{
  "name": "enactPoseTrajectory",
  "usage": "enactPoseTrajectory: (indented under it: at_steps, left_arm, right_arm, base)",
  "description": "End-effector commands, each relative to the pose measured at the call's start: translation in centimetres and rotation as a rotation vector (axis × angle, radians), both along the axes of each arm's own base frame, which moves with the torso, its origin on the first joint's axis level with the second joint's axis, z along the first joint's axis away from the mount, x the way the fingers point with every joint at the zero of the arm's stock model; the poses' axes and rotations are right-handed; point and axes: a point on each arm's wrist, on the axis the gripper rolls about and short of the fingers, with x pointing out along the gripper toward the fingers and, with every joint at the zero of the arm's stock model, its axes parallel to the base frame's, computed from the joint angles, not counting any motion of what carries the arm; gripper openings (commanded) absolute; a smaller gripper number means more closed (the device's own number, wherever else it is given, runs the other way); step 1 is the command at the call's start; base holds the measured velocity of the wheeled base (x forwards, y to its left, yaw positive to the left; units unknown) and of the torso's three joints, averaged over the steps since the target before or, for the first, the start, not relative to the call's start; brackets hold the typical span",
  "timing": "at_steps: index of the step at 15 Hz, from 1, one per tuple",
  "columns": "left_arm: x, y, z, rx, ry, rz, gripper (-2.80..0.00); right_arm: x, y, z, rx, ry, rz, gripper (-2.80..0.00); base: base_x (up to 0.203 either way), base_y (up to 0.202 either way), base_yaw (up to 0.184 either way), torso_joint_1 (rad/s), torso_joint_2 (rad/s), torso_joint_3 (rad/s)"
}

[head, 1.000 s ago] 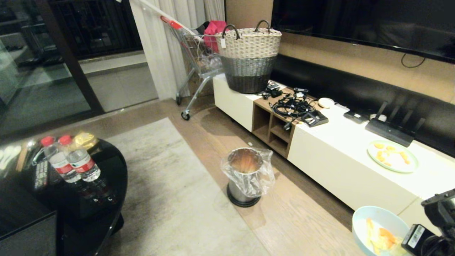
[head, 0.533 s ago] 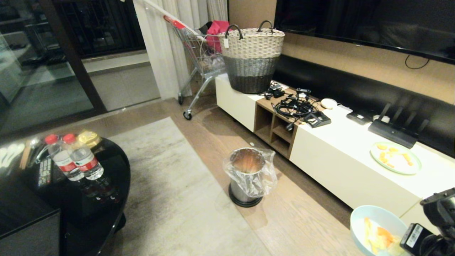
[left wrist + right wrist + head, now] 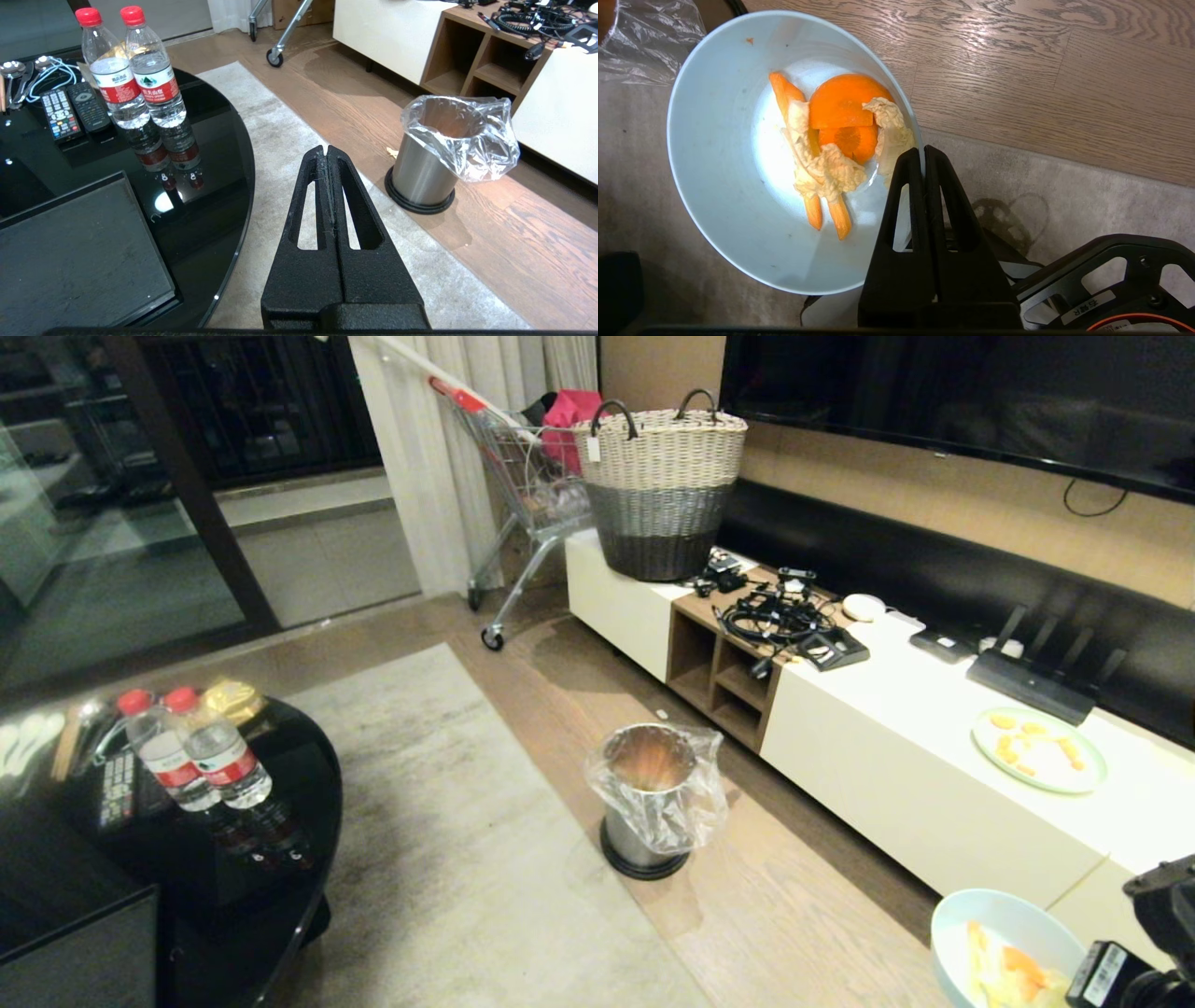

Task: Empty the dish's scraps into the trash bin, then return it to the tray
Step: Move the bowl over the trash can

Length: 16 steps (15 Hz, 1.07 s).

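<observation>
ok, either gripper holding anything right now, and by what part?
The right gripper pinches the small pale-blue round bowl by its rim, orange peel scraps inside. The left gripper is shut on nothing.

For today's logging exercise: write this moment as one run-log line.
right gripper: shut on dish rim | scraps: in dish | trash bin: not reached | left gripper: shut, idle

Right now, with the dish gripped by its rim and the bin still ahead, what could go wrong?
1. The right gripper pinches only the rim of the dish, so it could pivot or slip.
2. The scraps lie loose beside the gripped edge; tilting early would drop them on the rug.
3. The trash bin has a narrow mouth and a loose plastic bag; scraps may miss.
</observation>
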Motion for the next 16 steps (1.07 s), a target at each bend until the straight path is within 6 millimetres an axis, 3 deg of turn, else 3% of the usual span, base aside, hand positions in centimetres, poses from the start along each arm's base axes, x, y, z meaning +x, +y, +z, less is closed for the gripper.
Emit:
enactPoseTrajectory:
  at_steps: [1, 6, 16]
  left_arm:
    - [0.0, 0.0, 0.0, -0.001, -0.001, 0.0, -2.8]
    - [0.0, 0.0, 0.0, -0.001, -0.001, 0.0, -2.8]
    - [0.0, 0.0, 0.0, -0.001, -0.001, 0.0, -2.8]
  right_arm:
    - [-0.26, -0.1, -0.01, 0.002, -0.006, -0.005, -2.8]
    - [-0.33, -0.13, -0.06, 0.001, -0.005, -0.007, -2.8]
    - [-0.24, -0.09, -0.11, 0.002, -0.002, -0.008, -2.8]
  base:
    - [0.0, 0.0, 0.0, 0.0, 0.0, 0.0]
    - [0.0, 0.0, 0.0, 0.0, 0.0, 0.0]
    - [0.178, 0.0, 0.001, 0.004, 0.0, 0.003]
